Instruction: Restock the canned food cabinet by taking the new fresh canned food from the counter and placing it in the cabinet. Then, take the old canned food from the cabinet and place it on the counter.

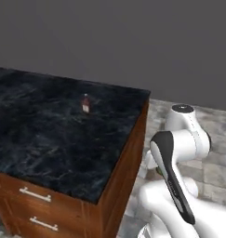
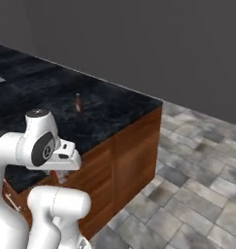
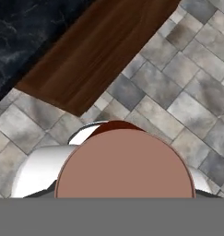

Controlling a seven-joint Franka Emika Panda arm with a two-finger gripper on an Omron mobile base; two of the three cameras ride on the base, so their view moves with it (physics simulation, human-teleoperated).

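In hand view, can top (image 3: 125, 163) hides jaws (red rim) — counter (image 3: 21, 32) cropped.

a slim dark bottle (image 1: 86, 103) was seen standing upright, and grey stone floor tiles (image 2: 197, 160) were laid below.

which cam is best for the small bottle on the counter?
Left base view: the bottle stands upright and unobstructed on the black counter, its pale lower part visible. The right base view shows it smaller and blurrier, just beyond the arm.
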